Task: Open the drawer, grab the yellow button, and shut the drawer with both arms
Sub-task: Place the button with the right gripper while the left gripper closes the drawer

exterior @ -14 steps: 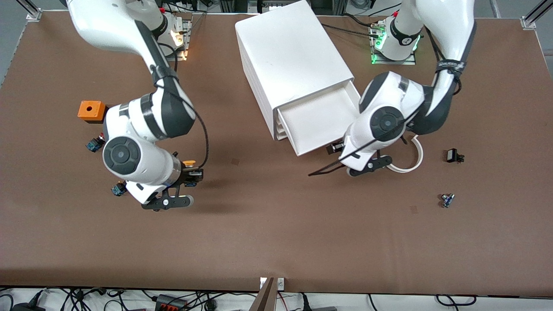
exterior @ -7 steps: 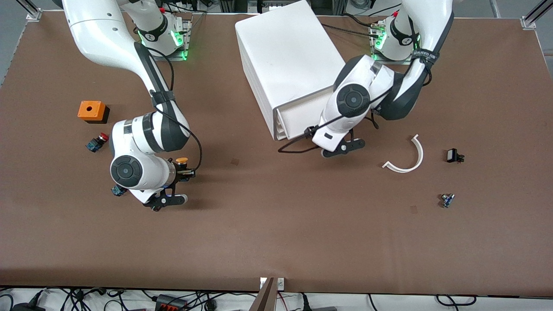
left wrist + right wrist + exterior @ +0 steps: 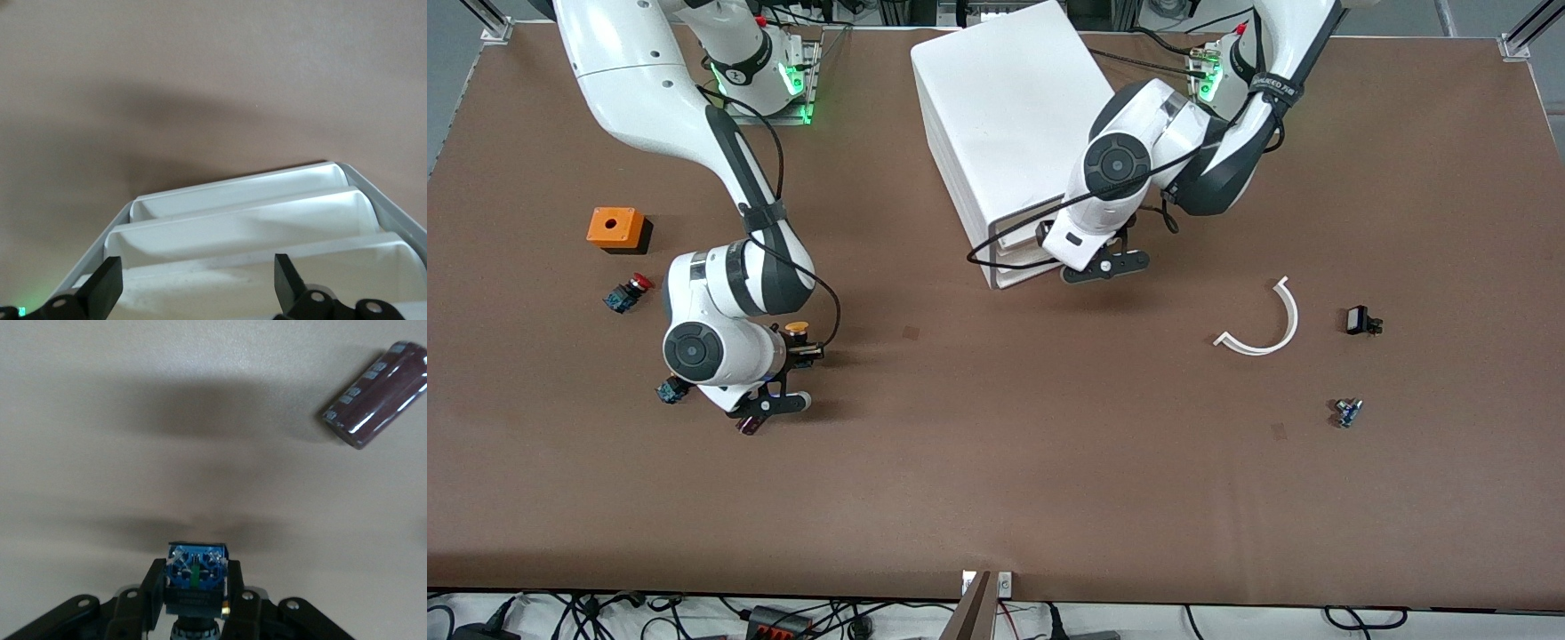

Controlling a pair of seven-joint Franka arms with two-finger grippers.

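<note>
While one button [image 3: 798,331] is gripped, four drawers [image 3: 1018,253] sit shut.

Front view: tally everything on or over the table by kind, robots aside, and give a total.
Drawer cabinet: 1
Push buttons: 3 (red-capped button, yellow-capped button in the right gripper, half-hidden button)
Orange box: 1
White curved strip: 1
Small dark parts: 2
Brown cylinder: 1
Total: 9
</note>
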